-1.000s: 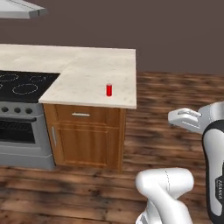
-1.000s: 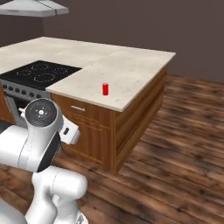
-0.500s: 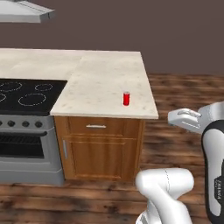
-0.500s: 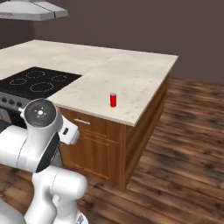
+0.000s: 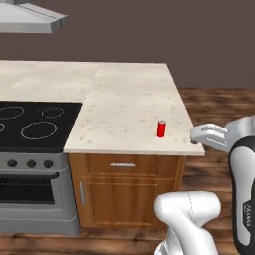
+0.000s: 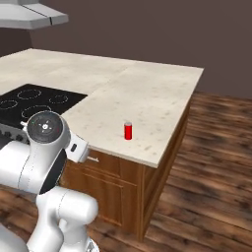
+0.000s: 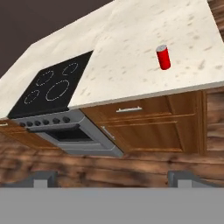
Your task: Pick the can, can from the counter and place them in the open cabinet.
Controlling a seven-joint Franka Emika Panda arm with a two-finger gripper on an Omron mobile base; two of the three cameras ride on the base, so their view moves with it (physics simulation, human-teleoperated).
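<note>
On the counter, near its front edge, a plain red can stands upright and alone.

From the hand view the gripper is released, its two fingertips spread wide apart with nothing between them, hanging low before the wooden drawer fronts and well short of the can. That view also takes in the oven below the black stovetop, tilted with the hand. Both base views add a grey range hood, cut off at the top left corner. The can's silver top is hard to make out from the base; its markings, if any, are too small to tell.
</note>
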